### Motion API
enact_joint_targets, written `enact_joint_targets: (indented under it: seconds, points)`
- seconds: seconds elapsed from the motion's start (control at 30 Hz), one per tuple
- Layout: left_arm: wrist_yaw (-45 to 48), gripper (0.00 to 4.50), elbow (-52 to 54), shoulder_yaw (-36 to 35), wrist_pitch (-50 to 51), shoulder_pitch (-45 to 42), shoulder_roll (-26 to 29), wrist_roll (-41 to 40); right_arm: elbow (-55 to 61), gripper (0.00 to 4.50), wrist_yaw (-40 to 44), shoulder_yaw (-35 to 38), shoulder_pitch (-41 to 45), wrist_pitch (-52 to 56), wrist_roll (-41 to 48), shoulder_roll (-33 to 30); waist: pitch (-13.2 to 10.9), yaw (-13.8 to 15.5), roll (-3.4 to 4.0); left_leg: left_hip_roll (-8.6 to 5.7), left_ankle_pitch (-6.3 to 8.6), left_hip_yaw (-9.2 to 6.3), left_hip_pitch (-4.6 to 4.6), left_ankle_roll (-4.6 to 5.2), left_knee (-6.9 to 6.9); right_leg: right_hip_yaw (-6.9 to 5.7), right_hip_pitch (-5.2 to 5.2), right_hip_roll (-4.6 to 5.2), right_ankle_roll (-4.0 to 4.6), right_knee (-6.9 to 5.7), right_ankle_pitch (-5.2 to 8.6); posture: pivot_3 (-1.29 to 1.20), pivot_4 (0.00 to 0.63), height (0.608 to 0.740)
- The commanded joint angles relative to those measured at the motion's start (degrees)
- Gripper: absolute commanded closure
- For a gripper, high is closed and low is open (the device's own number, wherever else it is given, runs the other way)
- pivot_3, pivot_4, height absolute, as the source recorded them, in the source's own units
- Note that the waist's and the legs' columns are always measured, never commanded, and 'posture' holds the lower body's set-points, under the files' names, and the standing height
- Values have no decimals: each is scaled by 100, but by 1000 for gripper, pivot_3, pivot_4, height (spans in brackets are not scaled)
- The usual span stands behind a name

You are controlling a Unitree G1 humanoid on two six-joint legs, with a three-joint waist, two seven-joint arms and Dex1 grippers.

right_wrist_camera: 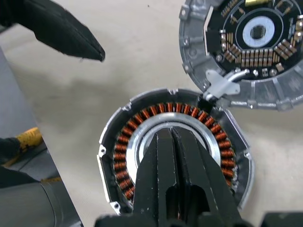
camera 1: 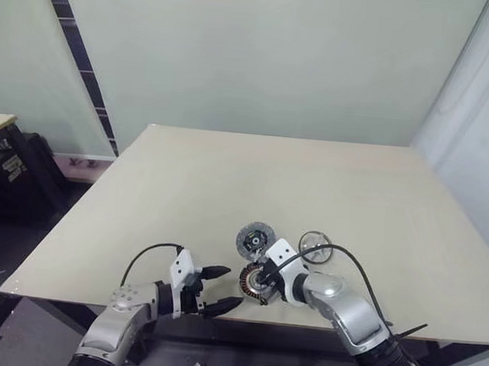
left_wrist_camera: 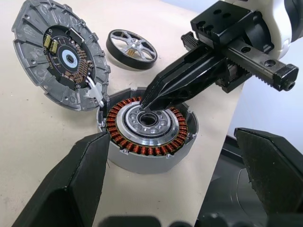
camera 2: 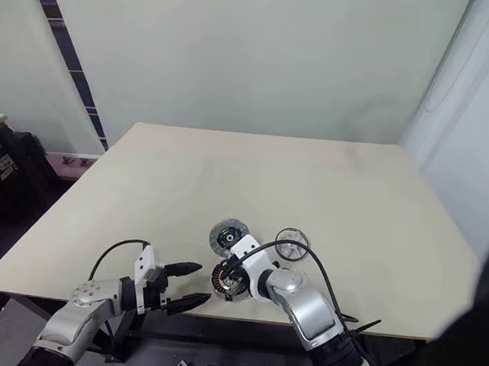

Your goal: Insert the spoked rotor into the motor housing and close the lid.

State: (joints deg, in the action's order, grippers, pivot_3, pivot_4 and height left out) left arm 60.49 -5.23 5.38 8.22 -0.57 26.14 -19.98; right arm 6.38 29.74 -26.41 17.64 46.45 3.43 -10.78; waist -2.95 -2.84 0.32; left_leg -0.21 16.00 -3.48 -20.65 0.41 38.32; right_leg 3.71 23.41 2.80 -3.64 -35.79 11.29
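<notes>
From the head views, the motor housing [camera 1: 254,283] sits near the tabletop's [camera 1: 227,190] front edge, under the right end effector [camera 1: 262,277], with the left end effector [camera 1: 223,289] just beside it, fingers spread. In the left wrist view, the rotor rests apart from the motor housing [left_wrist_camera: 142,158], the right fingers pressed together on the housing's hub. In the right wrist view, the lid [right_wrist_camera: 246,52] lies touching the housing rim.

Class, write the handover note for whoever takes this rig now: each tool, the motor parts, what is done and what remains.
Left tool: open, empty, hovering left of the spoked rotor.
Right tool: shut, tips at the motor housing's silvery hub.
Parts: the motor housing lies windings-up on the table, its rim against the lid. The rotor lies apart, to their right.
Done: nothing inserted yet.
Left: seat the rotor in the housing, then close the lid.
</notes>
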Motion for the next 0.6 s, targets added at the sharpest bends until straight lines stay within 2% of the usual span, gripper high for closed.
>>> enact_joint_targets:
  seconds: [0.03,0.27,0.6]
  points:
    - [26,0,19,-43,-99,-91,7,-8,184,4461,41,7,132,6,5,-42,0,2,0,0,0,0,0,0,0,0,0,0,0,0,0,0,0,740]
    - [2,0,37,-55,-96,-84,11,-7,-114,4461,71,-268,-23,78,-173,-326,1,0,0,0,0,0,1,0,0,0,-1,0,0,0,0,0,0,740]
    - [2,0,18,-39,-83,-136,6,2,121,4461,-68,281,89,-50,71,-12,2,2,-2,0,0,0,0,0,0,0,0,0,0,0,0,0,0,740]
